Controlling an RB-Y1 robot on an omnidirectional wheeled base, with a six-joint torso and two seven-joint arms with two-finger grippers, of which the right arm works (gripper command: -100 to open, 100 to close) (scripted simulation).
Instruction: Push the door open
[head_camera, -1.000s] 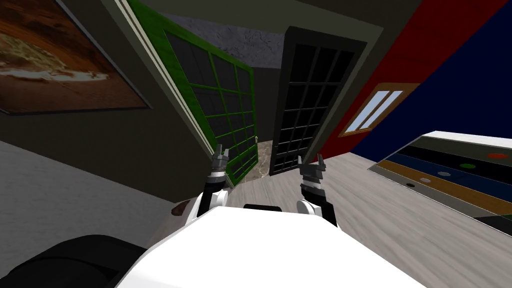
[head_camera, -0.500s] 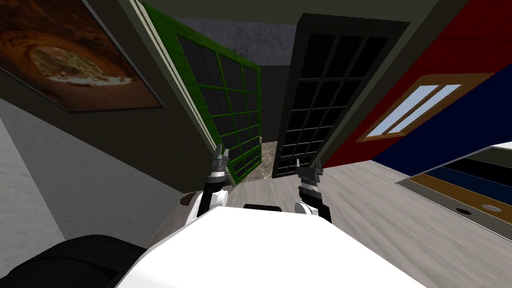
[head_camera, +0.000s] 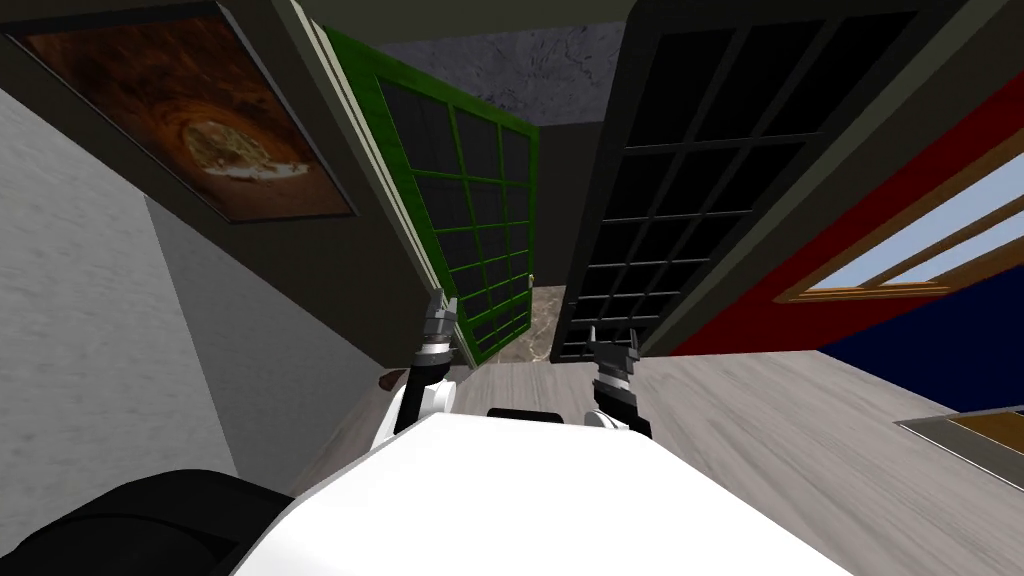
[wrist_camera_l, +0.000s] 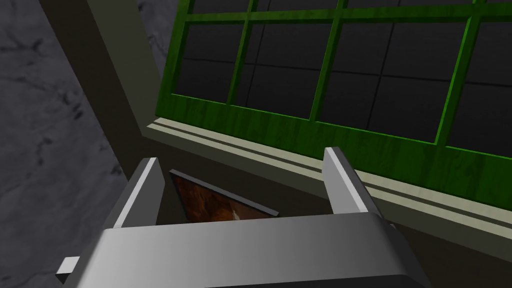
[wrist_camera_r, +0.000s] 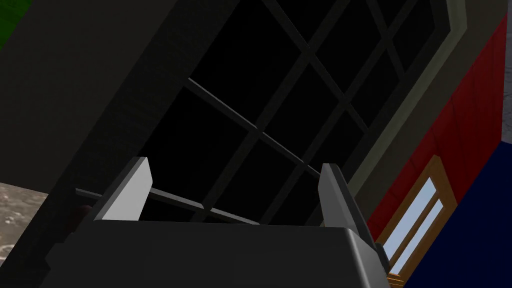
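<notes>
Standing released at 11 o'clock, left tool (head_camera: 445, 297) sits beside the green door (head_camera: 470, 220); right tool (head_camera: 615, 338), likewise released, fronts the black door (head_camera: 680, 180) at 1 o'clock, both placed for pushing.

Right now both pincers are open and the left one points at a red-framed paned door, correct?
No: the paned door ahead of the left pincer is green-framed, not red; the left wrist view shows it. Both pincers, the right pincer included, are open.
</notes>
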